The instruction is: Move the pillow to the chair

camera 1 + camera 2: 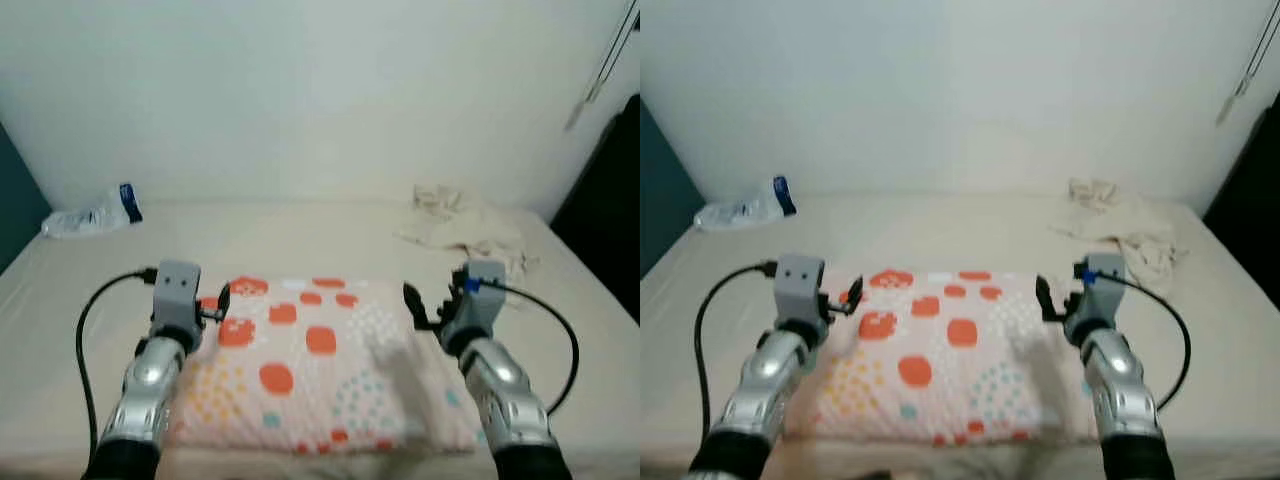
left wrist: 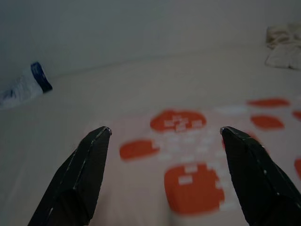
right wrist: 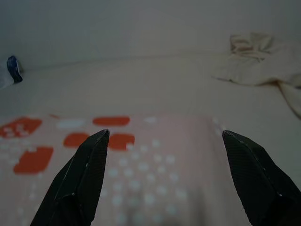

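Bedding of plain cream cloth covers the bed (image 1: 300,235), and one pillow (image 1: 320,365) lies flat on it near the front edge, between the two arms. The pillow is a soft rectangle, pale pink, printed with orange-red blotches and patches of small white and teal dots. The left gripper (image 2: 164,134) sits low over the pillow's left end with its two black fingers spread wide apart, gripping nothing. The right gripper (image 3: 164,136) is over the pillow's right end, its fingers likewise spread wide and empty. Whether either touches the fabric cannot be told. One crumpled clear plastic bag with a blue end (image 1: 92,214) lies at the far left of the bed by the wall; its contents cannot be made out. One rumpled cream cloth (image 1: 465,228) is heaped at the far right, well apart from the pillow.
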Controlling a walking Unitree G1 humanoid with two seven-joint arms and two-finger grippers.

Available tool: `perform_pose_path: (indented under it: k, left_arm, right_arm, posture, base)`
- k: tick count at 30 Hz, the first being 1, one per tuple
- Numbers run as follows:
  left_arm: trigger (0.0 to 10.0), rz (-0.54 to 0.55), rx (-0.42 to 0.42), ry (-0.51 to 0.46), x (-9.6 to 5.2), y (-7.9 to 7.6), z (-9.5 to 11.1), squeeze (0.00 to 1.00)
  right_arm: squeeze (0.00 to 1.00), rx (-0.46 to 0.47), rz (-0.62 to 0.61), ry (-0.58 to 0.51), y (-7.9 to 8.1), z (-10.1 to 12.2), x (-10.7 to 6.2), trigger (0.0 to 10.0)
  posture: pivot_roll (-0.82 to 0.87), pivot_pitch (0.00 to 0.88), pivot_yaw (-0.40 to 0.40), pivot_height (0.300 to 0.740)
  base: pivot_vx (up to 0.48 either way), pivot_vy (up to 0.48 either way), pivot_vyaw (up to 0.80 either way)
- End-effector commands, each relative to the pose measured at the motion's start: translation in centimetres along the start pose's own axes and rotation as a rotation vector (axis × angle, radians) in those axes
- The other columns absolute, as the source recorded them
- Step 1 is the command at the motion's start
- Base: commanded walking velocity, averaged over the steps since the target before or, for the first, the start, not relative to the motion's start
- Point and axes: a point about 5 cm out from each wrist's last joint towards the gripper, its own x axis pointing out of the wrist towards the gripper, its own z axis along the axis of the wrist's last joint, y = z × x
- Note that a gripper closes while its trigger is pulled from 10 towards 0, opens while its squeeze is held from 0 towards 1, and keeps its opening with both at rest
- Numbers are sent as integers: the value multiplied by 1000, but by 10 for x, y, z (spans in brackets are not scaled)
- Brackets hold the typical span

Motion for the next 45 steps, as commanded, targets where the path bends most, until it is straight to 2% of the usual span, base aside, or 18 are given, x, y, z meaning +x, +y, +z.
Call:
perform_pose_path:
  k: [1,4,13,21,24,26,27,31,34,40,41,42,45]
  left_arm:
    - [10000,3,-8,8,-1,1,-3,0]
    - [10000,3,-11,9,-1,0,-3,0]
    - [10000,9,-64,2,2,2,0,0]
    - [10000,0,-134,-40,15,-3,16,0]
    - [10000,1,-159,-51,21,-5,22,0]
    - [10000,20,-189,-58,27,-2,26,0]
    - [10000,60,-196,-46,30,5,26,1000]
    - [10000,123,-199,-30,31,17,25,1000]
    - [10000,192,-197,-48,33,33,32,1000]
    - [10000,239,-179,-88,36,46,45,1000]
    - [10000,298,-159,-104,36,58,51,1000]
    - [10000,320,-152,-109,36,63,53,1000]
    - [10000,338,-145,-110,35,68,54,1000]
  right_arm:
    - [0,20,-4,-9,-2,0,-1,10000]
    - [0,23,-4,-17,-2,1,-2,10000]
    - [0,62,-5,-55,-2,4,-5,10000]
    - [0,92,-20,-83,-8,14,-5,10000]
    - [0,130,-35,-132,-12,21,-6,10000]
    - [0,203,-42,-195,-17,28,-9,10000]
    - [1000,275,-21,-265,-20,35,-15,10000]
    - [1000,287,-17,-274,-23,35,-18,10000]
    - [1000,326,15,-284,-23,35,-21,10000]
    - [1000,372,52,-282,-19,34,-19,10000]
    - [1000,401,6,-260,-23,28,-15,10000]
    - [1000,414,-15,-252,-25,25,-14,10000]
    - [1000,417,-54,-235,-29,21,-12,10000]
  posture:
    - [-149,15,18,605]
    - [-149,20,19,585]
    - [-150,29,27,585]
    - [-151,37,39,555]
    - [-153,39,46,546]
    - [-158,42,53,546]
    - [-161,44,60,546]
    - [-166,52,68,546]
    - [-167,59,76,546]
    - [-167,69,83,546]
    - [-165,83,85,546]
    - [-165,83,85,546]
    - [-163,89,87,546]
  base:
    - [0,0,0]
    - [0,0,0]
    - [0,0,0]
    - [0,0,0]
    - [0,0,0]
    - [0,0,0]
    - [0,0,0]
    - [0,0,0]
    - [0,0,0]
    - [0,0,0]
    - [0,0,0]
    - [0,0,0]
    - [0,0,0]
